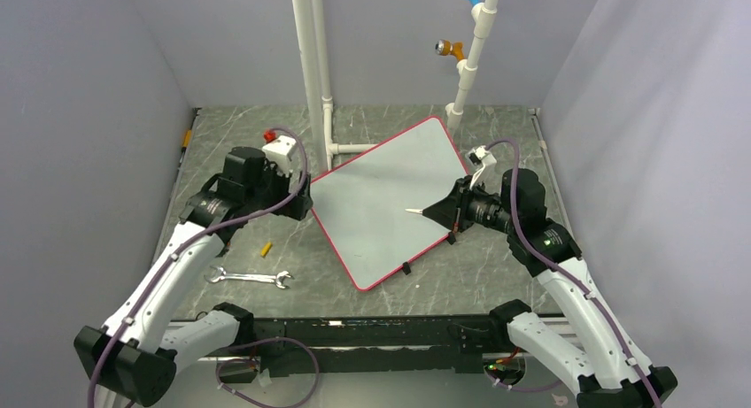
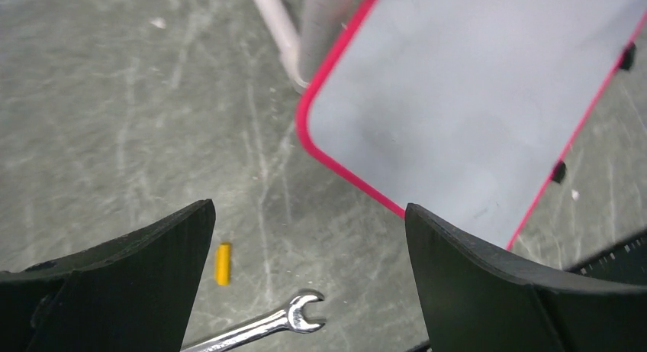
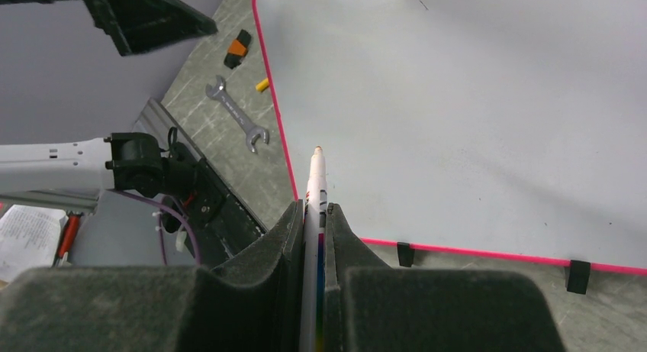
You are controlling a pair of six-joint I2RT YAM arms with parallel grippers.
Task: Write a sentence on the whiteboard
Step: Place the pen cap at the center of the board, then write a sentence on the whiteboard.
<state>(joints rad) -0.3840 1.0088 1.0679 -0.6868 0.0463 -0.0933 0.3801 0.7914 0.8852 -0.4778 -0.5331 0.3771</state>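
The large white, red-pink-framed rectangular whiteboard (image 1: 381, 182) stood propped up, blank and cornerwise, over the grey marbled tabletop (image 1: 239, 134) between the arms. The right tool (image 1: 436, 211), pinching a white marker pen (image 1: 414, 211), hung over its right half, with the pen's axis pointing left toward the middle. The left tool (image 1: 301, 202) stood spread and empty beside the board's left edge.

It is a robot lab: grey panels (image 1: 89, 116) enclose the table (image 1: 230, 125), and a left arm (image 1: 168, 275) and right arm (image 1: 576, 284) are bolted at its near edge.
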